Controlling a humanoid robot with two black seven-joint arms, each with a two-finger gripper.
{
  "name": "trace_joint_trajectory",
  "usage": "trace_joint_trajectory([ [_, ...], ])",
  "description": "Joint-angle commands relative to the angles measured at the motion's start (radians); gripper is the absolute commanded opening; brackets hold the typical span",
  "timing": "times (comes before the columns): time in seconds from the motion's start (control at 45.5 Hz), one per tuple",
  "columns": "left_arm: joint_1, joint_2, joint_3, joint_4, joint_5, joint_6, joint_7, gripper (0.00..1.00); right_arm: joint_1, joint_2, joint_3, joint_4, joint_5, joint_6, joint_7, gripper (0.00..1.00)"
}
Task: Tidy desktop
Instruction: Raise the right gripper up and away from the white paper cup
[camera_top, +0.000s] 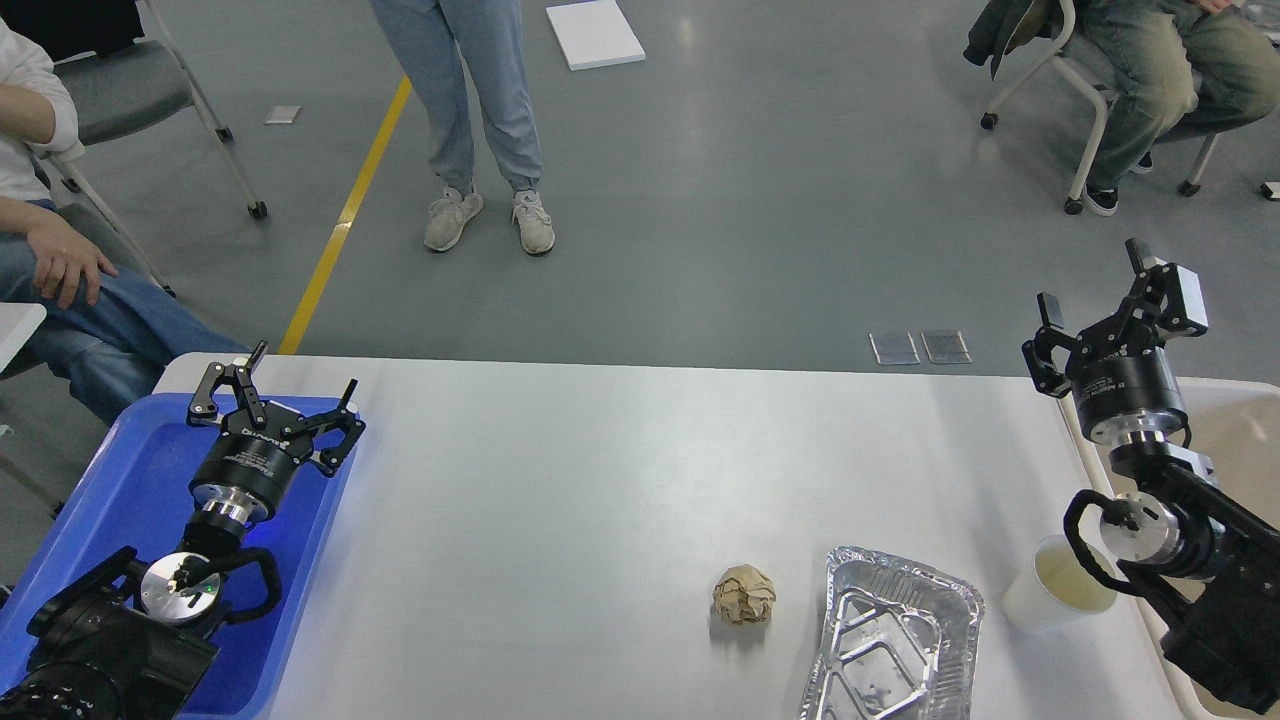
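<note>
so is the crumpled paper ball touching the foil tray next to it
Apart. The head view shows a strip of bare desktop between the crumpled paper ball and the foil tray.

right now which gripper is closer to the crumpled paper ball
Right. The right gripper hangs above the desktop's right edge, up and right of the paper ball; the left gripper is farther, over the blue tray.
</note>
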Motion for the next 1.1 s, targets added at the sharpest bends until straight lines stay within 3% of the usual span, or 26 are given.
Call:
trace_joint_trajectory([
  [0.0, 0.000, 0.000, -0.001, 0.000, 0.000, 0.000, 0.000, 1.00, 0.001, 0.002, -0.002, 0.001, 0.000, 0.000, 0.000, 1.00],
  [0.637, 0.000, 0.000, 0.001, 0.000, 0.000, 0.000, 0.000, 1.00, 0.033, 0.001, -0.019, -0.012, -0.013, 0.002, -0.002, 1.00],
  [0.9, 0.000, 0.000, -0.001, 0.000, 0.000, 0.000, 0.000, 1.00, 0.123, -0.166, -0.289, 0.007, 0.009, -0.002, 0.000, 1.00],
  [1.076, 0.000, 0.000, -0.001, 0.000, 0.000, 0.000, 0.000, 1.00, 0.159, -0.298, -0.375, 0.063, 0.058, 0.003, 0.000, 1.00],
])
